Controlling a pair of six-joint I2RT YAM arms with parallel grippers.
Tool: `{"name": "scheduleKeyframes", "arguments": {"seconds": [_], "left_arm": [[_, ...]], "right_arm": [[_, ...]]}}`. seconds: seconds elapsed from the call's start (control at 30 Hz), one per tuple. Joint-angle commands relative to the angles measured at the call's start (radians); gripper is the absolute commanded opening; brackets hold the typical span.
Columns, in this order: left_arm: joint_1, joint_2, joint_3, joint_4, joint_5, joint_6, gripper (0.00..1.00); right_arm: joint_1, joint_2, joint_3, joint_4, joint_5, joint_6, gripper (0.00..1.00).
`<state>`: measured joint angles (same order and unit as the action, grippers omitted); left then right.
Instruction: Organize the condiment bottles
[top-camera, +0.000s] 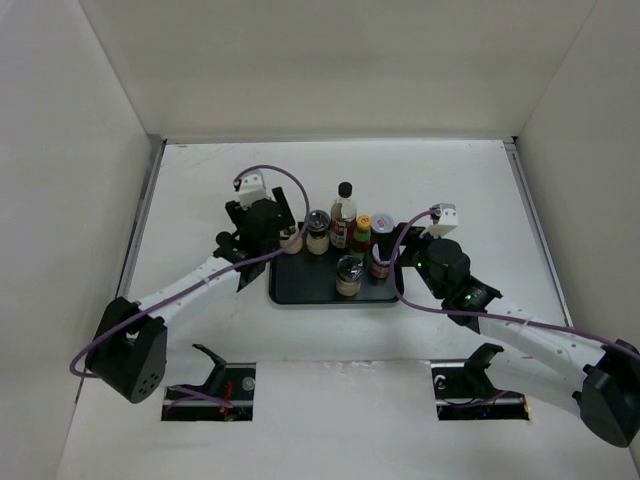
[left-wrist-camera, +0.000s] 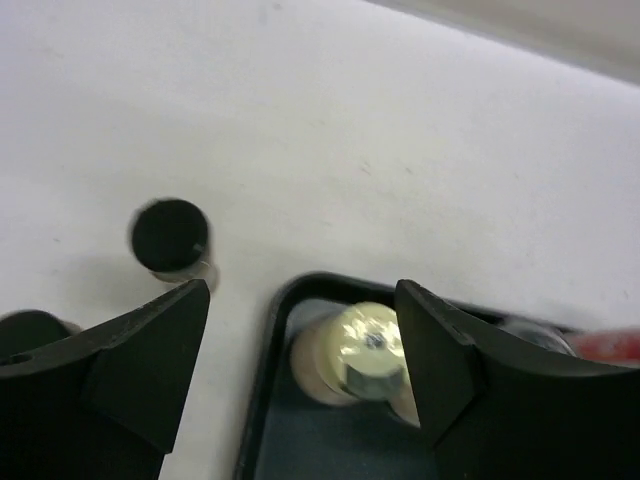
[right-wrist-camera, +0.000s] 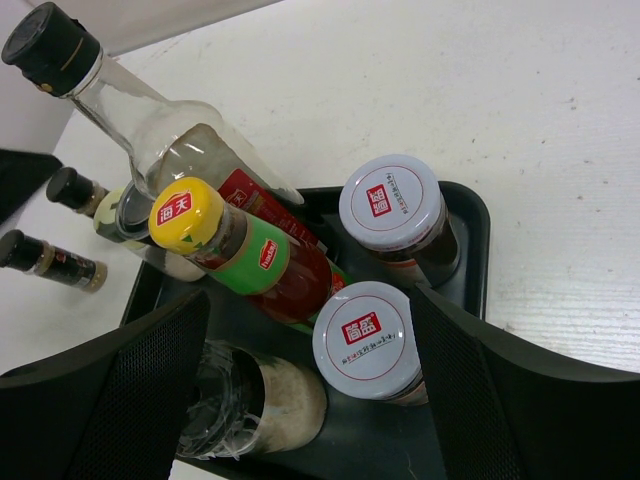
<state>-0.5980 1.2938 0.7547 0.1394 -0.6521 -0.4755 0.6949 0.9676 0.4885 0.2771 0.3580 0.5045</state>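
A: How is the left gripper (left-wrist-camera: 302, 292)?

B: Spread wide, gripping nothing; a pale-lidded jar (left-wrist-camera: 365, 345) sits under the gap, inside the corner of the tray (left-wrist-camera: 262, 380); a dark-lidded jar (left-wrist-camera: 172, 237) stands off the tray, just beyond the left finger.

A: And the right gripper (right-wrist-camera: 310, 300)?

B: Wide apart too, and empty; a silver-lidded jar (right-wrist-camera: 368, 340) sits between its fingers; a twin jar (right-wrist-camera: 390, 205) just ahead; the red sauce bottle (right-wrist-camera: 255, 260) and the tall clear bottle (right-wrist-camera: 170, 140) ahead and left.

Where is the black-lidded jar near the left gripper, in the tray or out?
Out. The black-lidded jar stands on the white table, clear of the tray rim, in the left wrist view.
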Motion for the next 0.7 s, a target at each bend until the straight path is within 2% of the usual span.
{"name": "scheduleKeyframes", "arguments": {"seconds": [0.0,0.23,0.67], "left_arm": [[0.091,-0.027,0.043,-0.001,0.006,0.009,0.74],[0.207,0.044,0.11,-0.057,0.046,0.001,0.7],[0.263,0.188,0.146,-0.052,0.052,0.021,0.59]], "right_arm": [[0.001,-0.001,-0.001,0.054,0.001,-0.003,0.85],[0.004,0.003,0.002,0.054,0.001,-0.003,0.85],[0.004,-0.003,0.001,0.051,0.002,-0.003,0.85]]}}
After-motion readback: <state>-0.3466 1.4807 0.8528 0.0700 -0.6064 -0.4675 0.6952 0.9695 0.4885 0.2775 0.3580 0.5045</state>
